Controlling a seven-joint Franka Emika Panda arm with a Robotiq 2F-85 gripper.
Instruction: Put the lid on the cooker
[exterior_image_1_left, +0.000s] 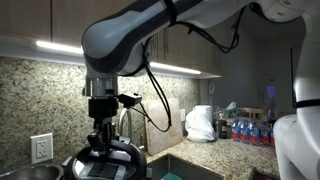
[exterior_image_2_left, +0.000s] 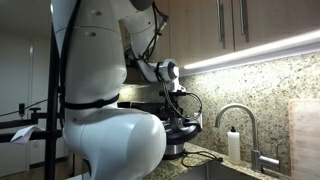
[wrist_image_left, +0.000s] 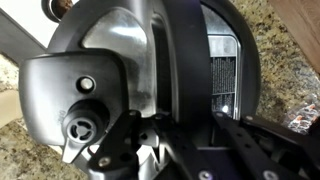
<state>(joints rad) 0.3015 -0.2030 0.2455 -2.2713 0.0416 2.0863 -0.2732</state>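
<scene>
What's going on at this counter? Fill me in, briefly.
The robot arm reaches down to the granite counter. Its end effector is closed right over the dark round lid. In the wrist view the lid fills most of the frame directly beneath it. Whether the lid is actually gripped, and whether it is seated yet, can't be told from these views.

White arm (exterior_image_1_left: 125, 38), blk wrist (exterior_image_1_left: 102, 92), blk cables (exterior_image_1_left: 163, 100).
</scene>
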